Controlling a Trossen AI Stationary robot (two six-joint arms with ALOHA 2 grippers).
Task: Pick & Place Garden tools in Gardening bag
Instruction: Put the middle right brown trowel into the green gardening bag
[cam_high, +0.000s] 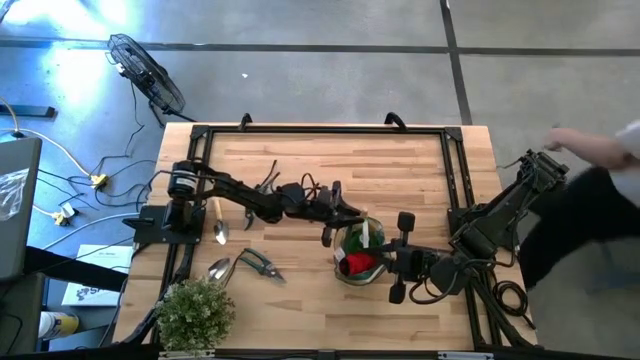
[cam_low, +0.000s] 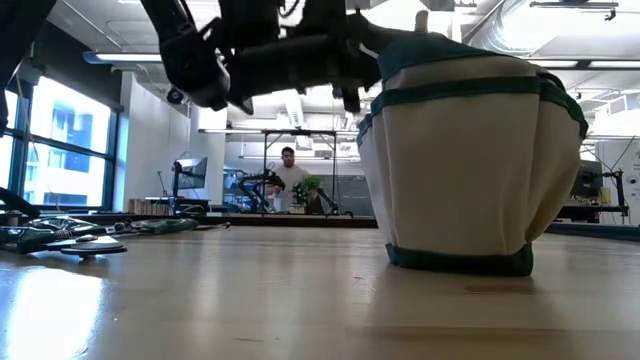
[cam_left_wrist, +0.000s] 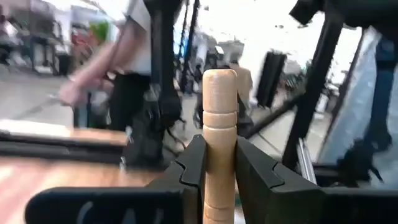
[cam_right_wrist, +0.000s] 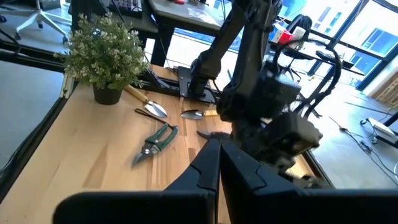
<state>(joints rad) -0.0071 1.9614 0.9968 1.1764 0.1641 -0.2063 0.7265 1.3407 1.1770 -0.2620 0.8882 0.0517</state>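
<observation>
Clamped between the left hand's (cam_left_wrist: 219, 177) fingers, a wooden handle (cam_left_wrist: 219, 134) is held upright over the gardening bag (cam_high: 358, 252) on the counter (cam_high: 330, 160). Pruners (cam_high: 258, 264) lie near the plant (cam_high: 196, 312). The right hand (cam_right_wrist: 219, 163) is pressed together, empty.

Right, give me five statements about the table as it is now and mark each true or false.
1. The left claw grips a wooden handle. True.
2. The right claw is open. False: it is shut and holds nothing.
3. The pruners are in the bag. False: they lie on the table.
4. A potted plant stands at a table corner. True.
5. The bag lies on its side. False: it stands upright.
</observation>
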